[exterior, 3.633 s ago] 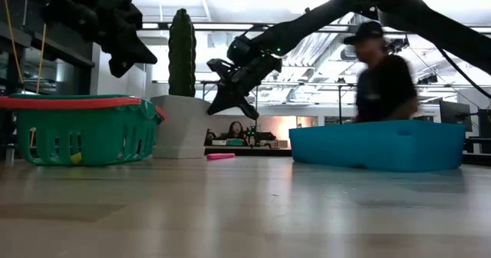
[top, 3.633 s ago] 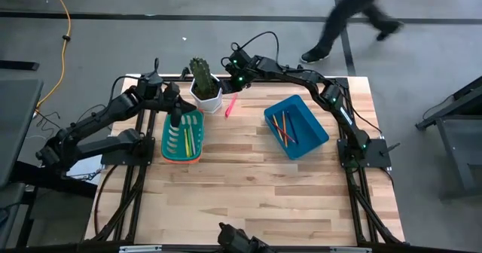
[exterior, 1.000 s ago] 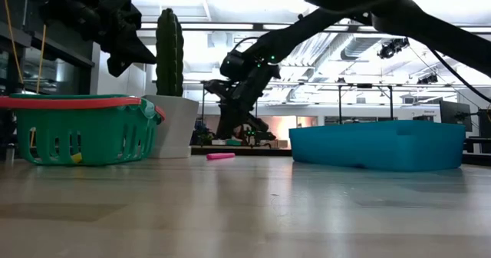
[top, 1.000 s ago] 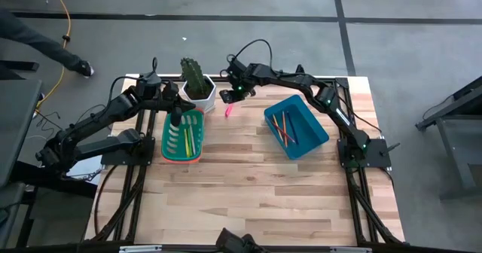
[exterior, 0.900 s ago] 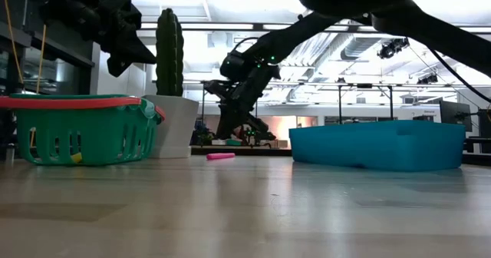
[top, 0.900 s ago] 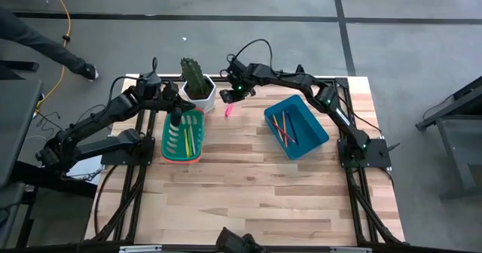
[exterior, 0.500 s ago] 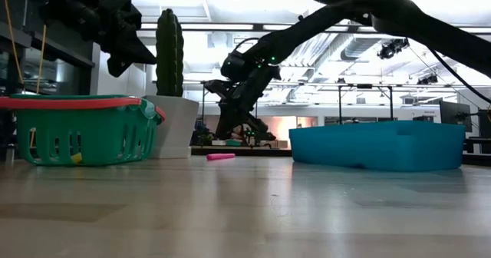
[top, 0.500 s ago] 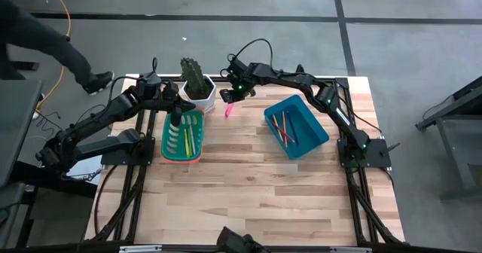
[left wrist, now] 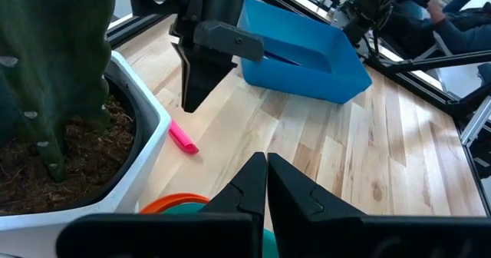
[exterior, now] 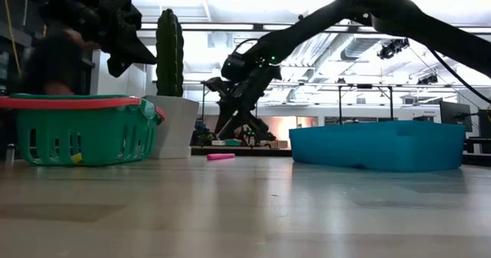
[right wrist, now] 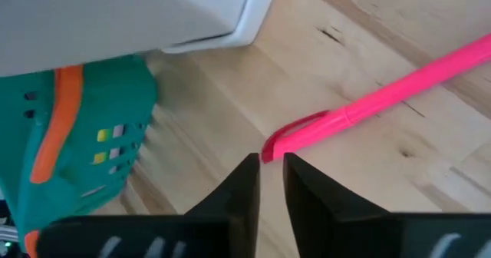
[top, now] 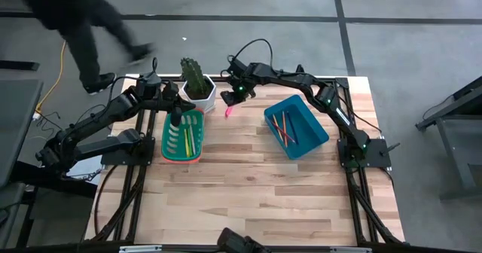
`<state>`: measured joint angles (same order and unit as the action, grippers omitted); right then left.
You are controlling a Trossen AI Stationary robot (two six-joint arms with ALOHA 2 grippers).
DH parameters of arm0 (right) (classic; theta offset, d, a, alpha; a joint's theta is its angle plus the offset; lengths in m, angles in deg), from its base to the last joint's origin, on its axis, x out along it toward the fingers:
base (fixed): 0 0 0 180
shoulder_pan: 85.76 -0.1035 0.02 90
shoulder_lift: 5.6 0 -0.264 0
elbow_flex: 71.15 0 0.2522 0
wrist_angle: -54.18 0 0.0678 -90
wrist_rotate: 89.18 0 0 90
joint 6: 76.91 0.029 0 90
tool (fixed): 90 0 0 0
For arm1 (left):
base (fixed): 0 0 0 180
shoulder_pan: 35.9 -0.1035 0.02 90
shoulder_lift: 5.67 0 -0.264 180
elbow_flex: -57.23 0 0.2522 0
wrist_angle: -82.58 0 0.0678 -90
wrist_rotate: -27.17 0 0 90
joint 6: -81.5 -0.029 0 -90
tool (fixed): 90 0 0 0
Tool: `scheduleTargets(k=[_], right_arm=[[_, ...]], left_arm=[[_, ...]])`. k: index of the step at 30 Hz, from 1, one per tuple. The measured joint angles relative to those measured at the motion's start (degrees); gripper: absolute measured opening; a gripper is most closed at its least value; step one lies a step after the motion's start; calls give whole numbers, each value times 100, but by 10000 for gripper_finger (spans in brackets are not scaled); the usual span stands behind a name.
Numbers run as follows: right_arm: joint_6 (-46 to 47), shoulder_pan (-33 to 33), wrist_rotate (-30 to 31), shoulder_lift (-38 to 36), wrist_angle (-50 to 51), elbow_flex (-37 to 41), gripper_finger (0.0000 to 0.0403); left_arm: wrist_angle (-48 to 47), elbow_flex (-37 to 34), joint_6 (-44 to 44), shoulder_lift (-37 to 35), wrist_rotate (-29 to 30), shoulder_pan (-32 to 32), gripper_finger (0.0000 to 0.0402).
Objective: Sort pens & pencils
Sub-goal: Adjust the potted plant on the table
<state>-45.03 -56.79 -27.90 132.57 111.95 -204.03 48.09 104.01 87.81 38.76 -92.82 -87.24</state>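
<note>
The hot-pink pen lay flat on the wooden table, just beside the white cactus pot and between the green basket and the blue bin. From above, its long axis ran nearly front to back with a slight slant; the right wrist view showed its clip end nearest the fingers.

The right gripper hung directly over the pen's far end, pointing steeply down, the arm reaching in a long arc from its base at the table's right edge. Its fingers stood a little apart, a narrow gap between them, with the pen's tip at that gap but not pinched (whether they touched it is hard to tell). The left gripper hovered over the far end of the green basket, fingers pressed together and empty.

In the basket lay the green and yellow pens; in the blue bin, the pencils. Bare boards spread wide toward the near edge. A blurred person moved beyond the table's far left corner.
</note>
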Motion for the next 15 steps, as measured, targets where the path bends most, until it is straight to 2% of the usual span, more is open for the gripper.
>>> scheduleTargets(k=[5,9,15], right_arm=[[20,0,-47,0,-10,-188,67],[104,-9,-182,-7,-311,-446,68],[72,-55,-295,-7,-115,-679,68]], left_arm=[[-6,1,0,0,0,-1,3],[-11,2,-29,-1,1,-1,3],[-22,1,-46,-1,1,1,3]])
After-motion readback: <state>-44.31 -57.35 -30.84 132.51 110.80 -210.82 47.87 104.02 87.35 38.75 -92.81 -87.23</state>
